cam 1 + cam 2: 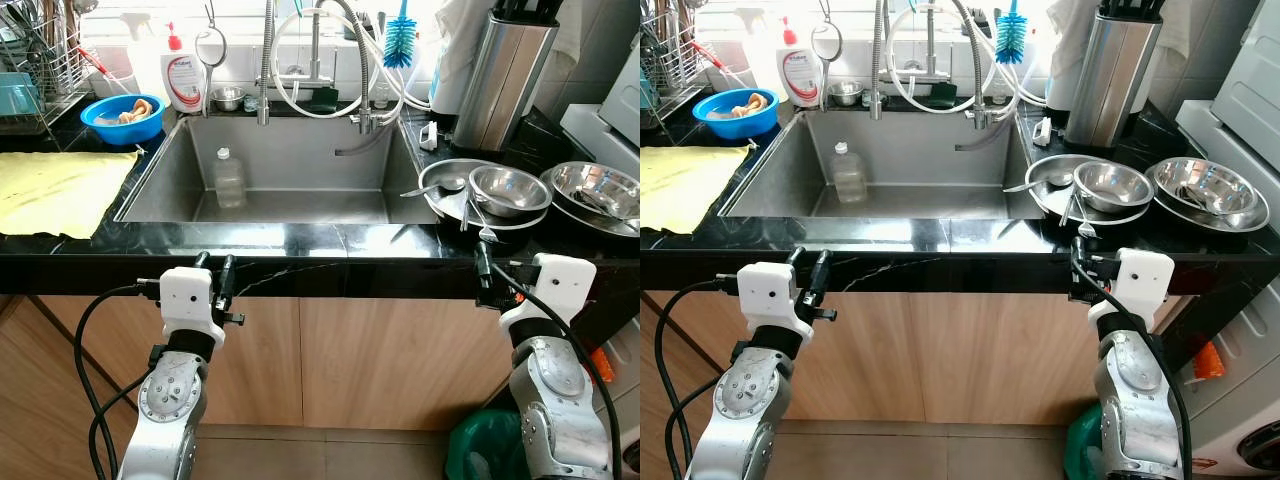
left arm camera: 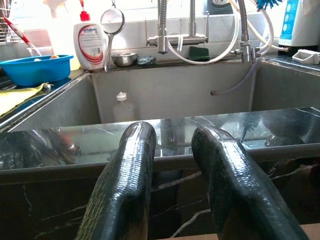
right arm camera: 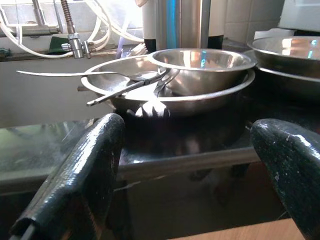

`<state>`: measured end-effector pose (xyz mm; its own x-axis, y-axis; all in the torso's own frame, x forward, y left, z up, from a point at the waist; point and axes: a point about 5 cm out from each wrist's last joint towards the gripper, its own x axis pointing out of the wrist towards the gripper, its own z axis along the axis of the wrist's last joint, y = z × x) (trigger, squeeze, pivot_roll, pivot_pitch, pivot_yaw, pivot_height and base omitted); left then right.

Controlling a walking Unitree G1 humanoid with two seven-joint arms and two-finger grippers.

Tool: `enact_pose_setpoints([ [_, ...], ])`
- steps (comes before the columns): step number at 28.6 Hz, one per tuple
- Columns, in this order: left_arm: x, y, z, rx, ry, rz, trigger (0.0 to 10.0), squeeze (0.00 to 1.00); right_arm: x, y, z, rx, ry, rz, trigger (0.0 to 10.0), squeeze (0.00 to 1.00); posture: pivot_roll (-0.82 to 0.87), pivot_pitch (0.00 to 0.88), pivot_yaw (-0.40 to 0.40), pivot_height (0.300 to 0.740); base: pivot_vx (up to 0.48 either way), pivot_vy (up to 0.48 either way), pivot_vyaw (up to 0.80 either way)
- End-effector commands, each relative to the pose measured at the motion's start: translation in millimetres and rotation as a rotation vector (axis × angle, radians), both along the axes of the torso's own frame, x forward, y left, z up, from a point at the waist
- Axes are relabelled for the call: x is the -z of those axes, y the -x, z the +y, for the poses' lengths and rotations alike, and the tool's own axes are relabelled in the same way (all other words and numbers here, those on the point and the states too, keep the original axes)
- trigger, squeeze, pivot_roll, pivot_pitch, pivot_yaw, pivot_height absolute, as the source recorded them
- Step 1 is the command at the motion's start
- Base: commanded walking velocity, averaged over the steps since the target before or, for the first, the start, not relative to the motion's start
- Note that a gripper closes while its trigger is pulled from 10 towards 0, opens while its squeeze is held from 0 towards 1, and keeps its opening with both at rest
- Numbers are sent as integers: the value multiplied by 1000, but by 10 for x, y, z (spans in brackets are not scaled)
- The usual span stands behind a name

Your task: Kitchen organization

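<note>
Right wrist view, right end effector (image 3: 187, 165) spread, steel bowl (image 3: 202, 67) in full view on the counter

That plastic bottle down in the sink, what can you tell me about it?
The bottle is small, of clear plastic, with a white cap. It stands upright on the floor of the steel sink, near the back left corner. Whether it holds liquid is hard to tell. Nothing else touches it, and both grippers are at the counter's front edge.

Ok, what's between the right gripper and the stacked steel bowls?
The black counter edge, with a fork and another utensil's handle sticking out from the bowls, seen in the right wrist view. The right gripper sits below and in front of it, jaws open; the steel bowls rest just beyond.
</note>
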<state>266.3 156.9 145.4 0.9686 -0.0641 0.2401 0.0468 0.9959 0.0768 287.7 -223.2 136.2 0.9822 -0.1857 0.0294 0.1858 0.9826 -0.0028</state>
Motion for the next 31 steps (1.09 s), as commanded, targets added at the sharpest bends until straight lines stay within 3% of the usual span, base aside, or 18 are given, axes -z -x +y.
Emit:
enact_pose_setpoints([
  [1,28,-12,-10,10,-28,19,10000,0,0,-29,-25,10,14,22,10000,0,-101,0,2,740,0,0,0],
  [16,54,-26,-51,22,-27,37,10000,0,-70,-177,60,-86,153,22,10000,0,-99,0,-3,740,0,0,0],
  [31,36,-53,-50,29,-33,31,10000,0,-121,-272,4,-53,170,-1,10000,0,-88,0,-2,740,0,0,0],
])
